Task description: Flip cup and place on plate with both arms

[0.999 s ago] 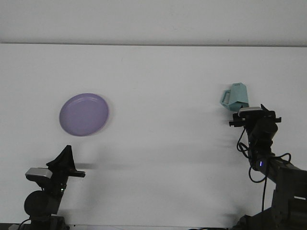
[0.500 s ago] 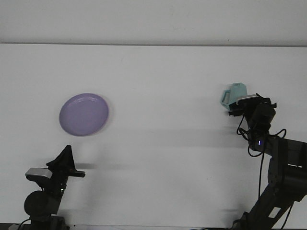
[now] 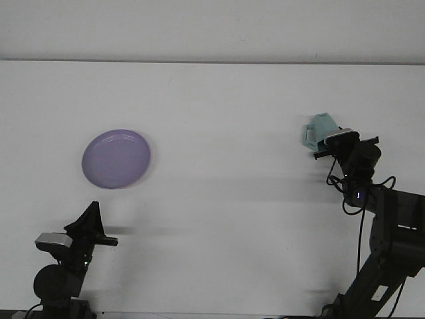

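So the big white flat worktop (image 3: pixel 226 119) carries everything. The right arm's black end effector (image 3: pixel 330 142) sits right against the small mint-green plastic cup with a side handle (image 3: pixel 316 130), which pokes out just beyond it on its far-left side. It looks tilted, probably mid-flip, but I can't tell if the fingers are clamped on it. The round lilac plate (image 3: pixel 117 158) lies well off to that end effector's left, much nearer the left end effector (image 3: pixel 89 219), which hangs parked just short of it with fingers together, likely waiting for a handover.
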`<state>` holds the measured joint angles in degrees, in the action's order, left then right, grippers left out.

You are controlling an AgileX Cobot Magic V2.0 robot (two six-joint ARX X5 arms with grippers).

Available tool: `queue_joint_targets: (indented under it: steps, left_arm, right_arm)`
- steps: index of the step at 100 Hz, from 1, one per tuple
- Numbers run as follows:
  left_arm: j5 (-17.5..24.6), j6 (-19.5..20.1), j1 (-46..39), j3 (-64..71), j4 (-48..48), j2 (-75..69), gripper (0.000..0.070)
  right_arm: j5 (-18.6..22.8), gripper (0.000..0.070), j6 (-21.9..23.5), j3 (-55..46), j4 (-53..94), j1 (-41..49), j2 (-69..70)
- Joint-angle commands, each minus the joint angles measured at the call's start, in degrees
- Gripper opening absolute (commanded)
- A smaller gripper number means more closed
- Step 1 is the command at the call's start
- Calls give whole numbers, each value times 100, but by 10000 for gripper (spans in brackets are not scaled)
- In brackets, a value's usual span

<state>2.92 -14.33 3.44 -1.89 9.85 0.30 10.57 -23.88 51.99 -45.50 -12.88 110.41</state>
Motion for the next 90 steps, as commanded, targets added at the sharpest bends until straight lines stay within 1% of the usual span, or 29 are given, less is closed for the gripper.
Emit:
queue_joint_targets:
  steps: [1,21,32,37,52,61,72,90]
  left_arm:
    - [-15,15,0,107,61,-4,12]
    - [-15,13,0,87,68,-4,12]
    - [-15,11,0,77,72,-4,12]
    - [-15,13,0,66,76,-4,12]
    - [-17,57,-4,44,136,-4,12]
    - [-17,50,-4,44,210,-4,12]
    - [-17,50,-4,33,227,-4,12]
    - [-17,11,-4,33,221,-4,12]
  right_arm:
    - [11,4,118,90,-68,-26,116]
    - [63,4,728,90,90,7,-356]
    - [66,4,1067,90,649,46,-863]
    - [63,4,1209,90,1128,96,-1176]
    - [61,4,1429,90,2538,345,-2164]
    - [59,4,1762,90,3416,551,-2806]
    - [11,4,2151,94,4533,903,-3560]
    - [15,4,2481,221,6332,1611,-4446]
